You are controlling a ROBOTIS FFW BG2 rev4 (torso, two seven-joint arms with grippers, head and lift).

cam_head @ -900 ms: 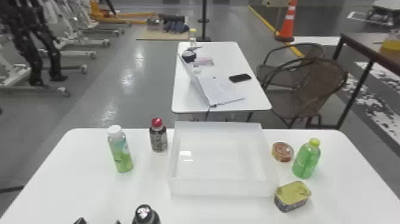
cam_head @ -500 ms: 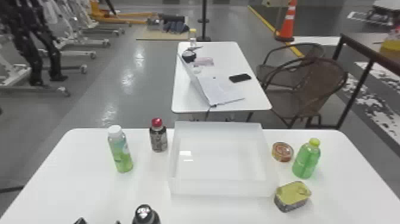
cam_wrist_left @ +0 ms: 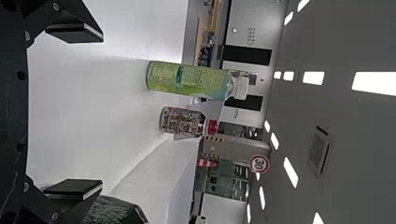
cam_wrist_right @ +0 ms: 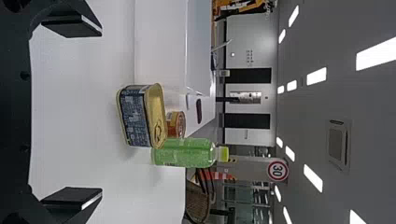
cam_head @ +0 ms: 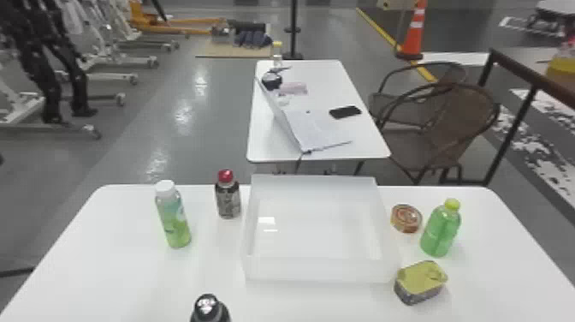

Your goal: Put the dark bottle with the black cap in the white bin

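Two fingers of L claw (cam_wrist_left: pixel 102 111) are wide apart, empty; R claw (cam_wrist_right: pixel 102 111) same. Dark bottle (cam_head: pixel 209 311) stands on bench (cam_head: pixel 107 265) near one L finger, outside white bin (cam_head: pixel 321 270). Sliding over w/o going round might tip it, b/c that finger's close.

The robot's left gripper (cam_wrist_left: pixel 102 111) is on the near side of the white bin (cam_head: pixel 321 269), off to the bin's left. Its two flat black fingers (cam_wrist_left: pixel 74 32) stand wide apart, one farther from the bin and the other closer to it, both pointing forward. The right gripper (cam_wrist_right: pixel 101 112) is also on the bin's near side, off to the bin's right, its black fingers (cam_wrist_right: pixel 72 25) spread wide and pointing forward, side by side.
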